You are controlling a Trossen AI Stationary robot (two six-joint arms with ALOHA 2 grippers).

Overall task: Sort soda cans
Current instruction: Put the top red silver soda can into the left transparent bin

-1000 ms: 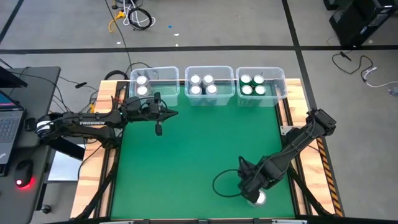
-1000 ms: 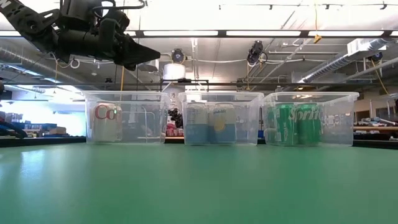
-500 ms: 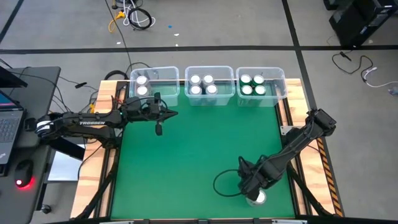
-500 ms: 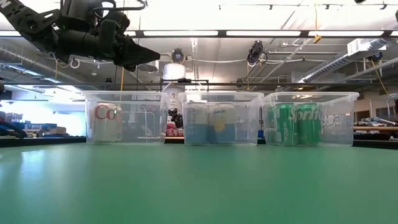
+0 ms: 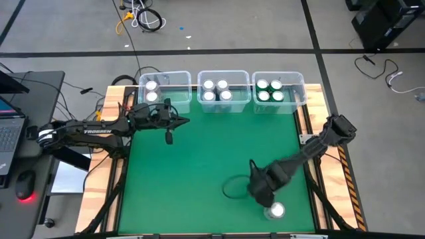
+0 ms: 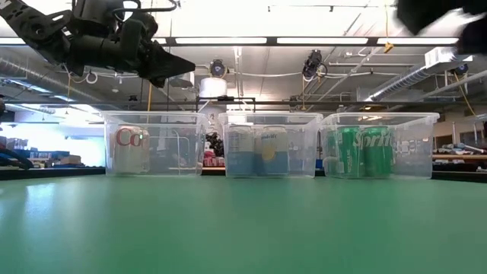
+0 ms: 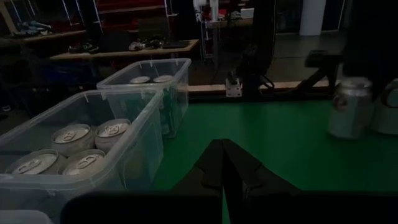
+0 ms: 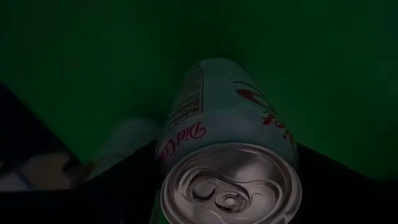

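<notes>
A silver Diet Coke can [image 5: 275, 211] stands upright on the green mat near the front right. My right gripper [image 5: 267, 198] points down over another can just beside it, closed on that can. In the right wrist view the gripped can's top [image 8: 231, 186] sits between the two dark fingers [image 8: 134, 177], which stand on either side of it and hold it. My left gripper [image 5: 180, 121] hangs shut and level in the air in front of the left bin [image 5: 165, 89], which holds two silver cans. The middle bin [image 5: 224, 91] holds several pale cans. The right bin [image 5: 277, 91] holds several green cans.
The three clear bins stand in a row along the mat's far edge. A black cable loop [image 5: 232, 189] hangs from my right arm above the mat, left of the gripper. Wooden rails [image 5: 312, 126] border the mat. A laptop and mouse [image 5: 25, 194] sit off its left side.
My right gripper has moved a little toward the table's left and far edges and has sunk lower, so more of the can's top shows beside it in the high view. Part of that arm now shows at the low view's top right. The can has stayed put.
</notes>
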